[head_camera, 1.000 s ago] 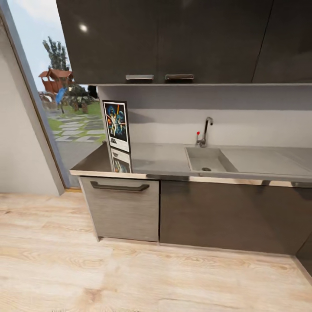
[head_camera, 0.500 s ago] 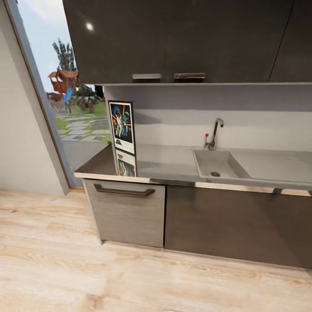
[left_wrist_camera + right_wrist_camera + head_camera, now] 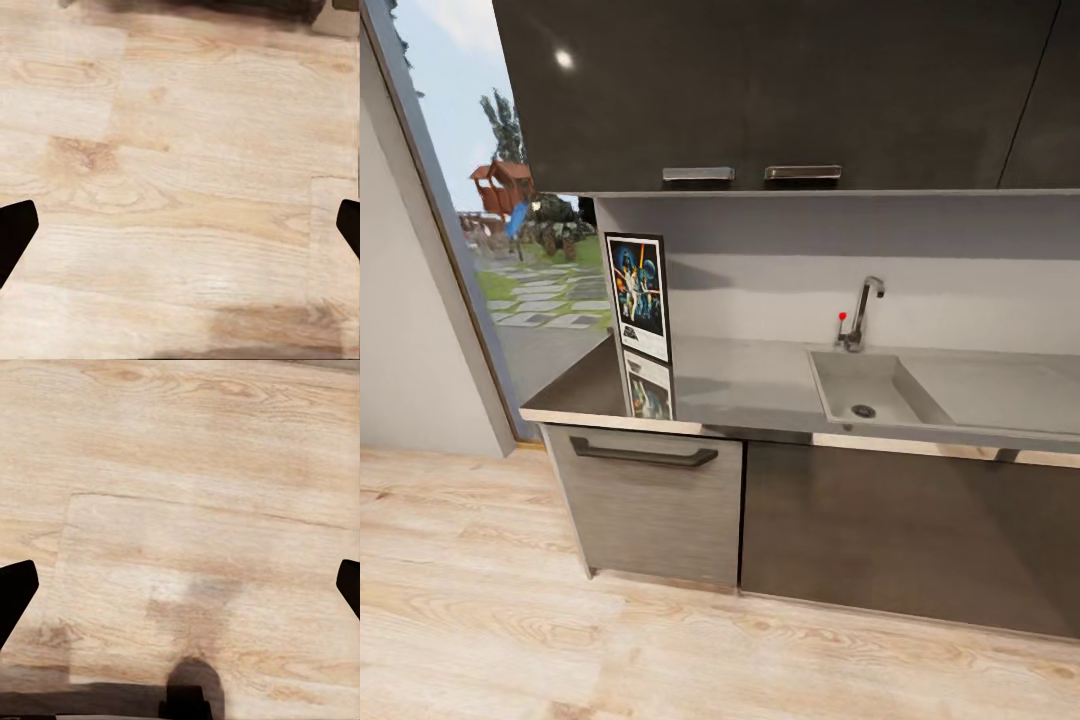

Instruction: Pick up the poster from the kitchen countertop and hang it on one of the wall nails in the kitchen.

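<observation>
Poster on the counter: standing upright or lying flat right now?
Upright. The poster stands on its bottom edge at the left end of the kitchen countertop, its picture facing out, with its reflection in the glossy slab below.

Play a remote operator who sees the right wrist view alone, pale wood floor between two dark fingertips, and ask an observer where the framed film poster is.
Operator: Where is the upright rectangular black-framed film poster?
Observer: The poster stands upright on the glossy grey metallic countertop, near its end by the window.
Operator: What lies further along that slab?
Observer: An inset rectangular sink with a slim chrome tap.
Operator: What is the left gripper doing?
Observer: The left gripper has its fingertips wide apart over pale wooden floor, holding nothing.
</observation>
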